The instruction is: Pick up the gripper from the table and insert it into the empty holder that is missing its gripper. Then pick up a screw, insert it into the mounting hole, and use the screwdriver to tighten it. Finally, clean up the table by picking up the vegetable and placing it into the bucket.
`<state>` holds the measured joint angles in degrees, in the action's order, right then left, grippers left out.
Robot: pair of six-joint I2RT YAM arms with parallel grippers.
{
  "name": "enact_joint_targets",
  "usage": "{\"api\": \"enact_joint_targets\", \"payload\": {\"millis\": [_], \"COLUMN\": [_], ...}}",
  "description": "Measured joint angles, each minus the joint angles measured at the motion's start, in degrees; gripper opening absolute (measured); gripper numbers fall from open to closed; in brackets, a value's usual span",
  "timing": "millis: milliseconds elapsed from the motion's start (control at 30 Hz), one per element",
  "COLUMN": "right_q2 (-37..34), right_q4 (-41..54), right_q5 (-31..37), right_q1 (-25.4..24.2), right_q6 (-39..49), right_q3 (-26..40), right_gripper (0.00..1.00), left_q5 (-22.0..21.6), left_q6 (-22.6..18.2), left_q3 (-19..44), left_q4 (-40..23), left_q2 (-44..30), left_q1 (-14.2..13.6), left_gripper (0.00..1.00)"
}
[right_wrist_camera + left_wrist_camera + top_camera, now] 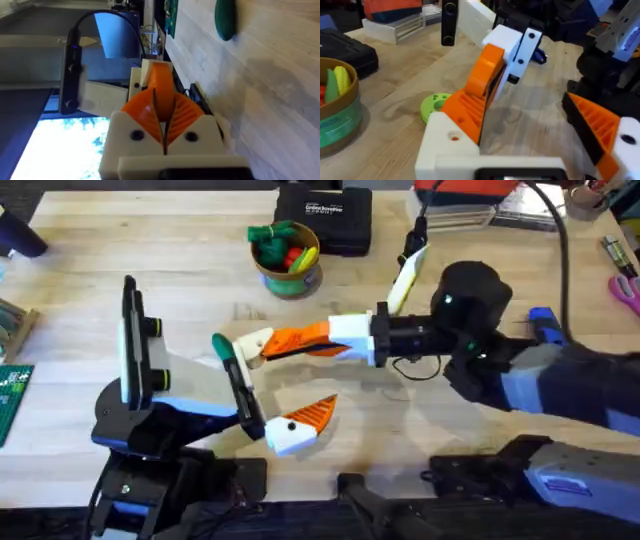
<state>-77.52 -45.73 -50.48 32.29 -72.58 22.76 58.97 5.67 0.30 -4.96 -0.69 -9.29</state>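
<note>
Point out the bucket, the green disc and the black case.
bucket [288,277]: overhead view, its front wall.
green disc [434,105]: left wrist view, its top face.
black case [325,218]: overhead view, its lid.

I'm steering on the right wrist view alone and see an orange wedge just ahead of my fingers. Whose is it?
Observer: It is on the left gripper, whose fingers are open. Your right gripper points at the farther of the two.
Operator: Where is the bucket from there?
Observer: The bucket stands farther out on the table, beside the black case, with vegetables already in it.
</note>
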Motion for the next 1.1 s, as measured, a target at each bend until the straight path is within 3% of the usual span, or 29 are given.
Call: {"api": "enact_joint_targets", "payload": {"millis": [133, 333, 1100], "right_q2": [-5.62, -9.91, -11.26], "right_q4": [-8.56, -10.5, -9.57], "right_q5": [-0.08, -0.15, 4.56], "right_q1": [1.3, 3.09, 4.62], "right_q6": [-2.25, -4.93, -5.0], "right_q3": [0.02, 2.3, 4.85], "right_gripper": [0.011, 0.01, 0.013], "left_q5": [-0.53, -0.6, -3.48], "left_q6": [0.2, 1.38, 1.27], "left_q3": [-0.02, -0.02, -0.02], "left_q4": [0.05, 0.03, 0.43], "left_q2": [0.0, -0.55, -0.55], "left_q1": [0.21, 0.23, 0.56], "left_gripper": [0.985, 0.985, 0.986]}}
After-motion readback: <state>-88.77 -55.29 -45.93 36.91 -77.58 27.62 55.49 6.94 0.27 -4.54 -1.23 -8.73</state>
